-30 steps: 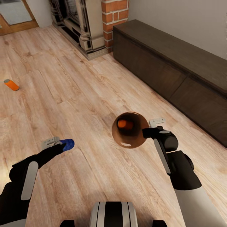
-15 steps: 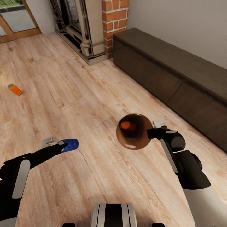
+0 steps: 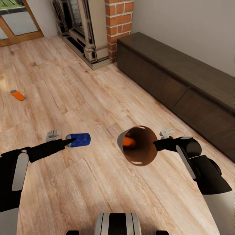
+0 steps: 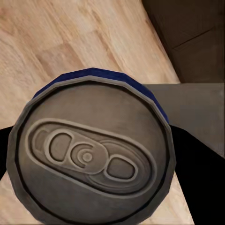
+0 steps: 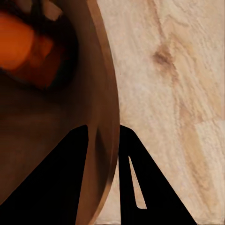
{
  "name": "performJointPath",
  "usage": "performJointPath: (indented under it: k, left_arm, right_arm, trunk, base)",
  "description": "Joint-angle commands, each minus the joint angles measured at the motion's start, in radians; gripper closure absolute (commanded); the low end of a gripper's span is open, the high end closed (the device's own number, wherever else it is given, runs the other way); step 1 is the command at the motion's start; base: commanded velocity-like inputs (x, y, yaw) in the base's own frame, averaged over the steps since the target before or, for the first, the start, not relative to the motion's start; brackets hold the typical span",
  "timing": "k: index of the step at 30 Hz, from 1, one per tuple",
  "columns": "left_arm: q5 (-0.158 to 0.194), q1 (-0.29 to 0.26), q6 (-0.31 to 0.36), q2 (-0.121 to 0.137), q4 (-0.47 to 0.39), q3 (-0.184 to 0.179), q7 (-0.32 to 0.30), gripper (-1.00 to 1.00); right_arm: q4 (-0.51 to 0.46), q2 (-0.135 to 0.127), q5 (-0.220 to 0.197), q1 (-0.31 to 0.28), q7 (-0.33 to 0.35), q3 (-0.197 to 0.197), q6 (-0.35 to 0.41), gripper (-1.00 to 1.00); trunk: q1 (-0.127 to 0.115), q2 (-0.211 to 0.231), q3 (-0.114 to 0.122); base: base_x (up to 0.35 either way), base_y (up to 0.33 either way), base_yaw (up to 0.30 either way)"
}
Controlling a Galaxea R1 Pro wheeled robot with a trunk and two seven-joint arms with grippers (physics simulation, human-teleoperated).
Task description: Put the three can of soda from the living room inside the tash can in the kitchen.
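In the head view my left gripper [image 3: 68, 141] is shut on a dark blue can of soda [image 3: 79, 140], held sideways above the wood floor. The left wrist view looks straight at that blue can's silver top [image 4: 91, 157]. My right gripper [image 3: 157, 142] is shut on the rim of the copper-brown tash can [image 3: 139, 152], which is lifted and tipped with its mouth away from the blue can. An orange can [image 3: 128, 141] lies inside it. In the right wrist view the bin's wall [image 5: 96, 93] runs between the fingers, with the orange can [image 5: 23, 47] inside. Another orange can [image 3: 17, 95] lies on the floor far left.
A long dark brown low cabinet [image 3: 182, 81] runs along the right wall. The red brick fireplace [image 3: 98, 29] stands at the back, and glass doors [image 3: 16, 19] are at the back left. My base [image 3: 117, 223] shows at the lower edge.
My left gripper has carried the blue can to the right, closer to the bin. The bin's mouth has tipped more away from it. The head view has shifted slightly.
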Motion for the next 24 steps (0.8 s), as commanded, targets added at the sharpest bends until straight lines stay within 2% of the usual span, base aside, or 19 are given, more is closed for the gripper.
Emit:
performJointPath:
  k: [1, 4, 5, 11, 18, 20, 22, 23, 24]
  left_arm:
    - [-0.008, -0.004, 0.000, 0.001, 0.000, 0.000, -0.013, 1.00]
    - [-0.004, -0.012, 0.000, 0.002, 0.000, 0.000, -0.067, 1.00]
    - [-0.002, -0.014, 0.000, 0.002, 0.000, -0.001, -0.102, 1.00]
    - [0.008, -0.015, 0.000, 0.003, 0.000, -0.006, -0.220, 1.00]
    - [0.012, -0.015, 0.000, -0.004, 0.000, -0.020, -0.271, 1.00]
    - [0.011, -0.022, 0.000, -0.009, 0.000, -0.066, -0.276, 1.00]
    - [0.008, -0.044, 0.000, -0.014, 0.001, -0.141, -0.276, 1.00]
    - [0.007, -0.055, 0.000, -0.015, 0.002, -0.165, -0.275, 1.00]
    - [0.006, -0.061, 0.000, -0.017, 0.002, -0.174, -0.273, 1.00]
  right_arm:
    - [0.012, 0.000, 0.004, -0.001, 0.002, 0.000, 0.000, 1.00]
    - [0.085, 0.002, 0.009, -0.002, 0.004, 0.000, 0.000, 1.00]
    - [0.127, 0.002, 0.012, -0.003, 0.004, 0.000, 0.000, 1.00]
    - [0.256, 0.012, 0.031, -0.034, -0.006, 0.003, 0.000, 1.00]
    - [0.314, 0.024, 0.048, -0.066, -0.008, 0.007, 0.000, 1.00]
    - [0.321, 0.035, 0.049, -0.070, -0.008, 0.009, 0.000, 1.00]
    - [0.329, 0.048, 0.050, -0.072, -0.009, 0.011, 0.000, 1.00]
    - [0.331, 0.055, 0.051, -0.072, -0.009, 0.012, 0.000, 1.00]
    - [0.331, 0.059, 0.051, -0.073, -0.009, 0.012, 0.000, 1.00]
  trunk:
    - [-0.004, 0.007, 0.003]
    - [-0.015, 0.028, 0.013]
    - [-0.019, 0.035, 0.016]
    - [-0.019, 0.035, 0.016]
    - [-0.019, 0.035, 0.016]
    - [-0.019, 0.035, 0.016]
    - [-0.019, 0.035, 0.016]
    - [-0.019, 0.035, 0.016]
    - [-0.019, 0.035, 0.016]
  base:
    - [0.000, 0.000, 0.000]
    - [0.000, 0.000, 0.000]
    - [0.000, 0.000, 0.000]
    - [0.000, 0.000, 0.000]
    - [0.000, 0.000, 0.000]
    - [0.000, 0.000, 0.000]
    - [0.000, 0.000, 0.000]
    - [0.000, 0.000, 0.000]
    - [0.000, 0.000, 0.000]
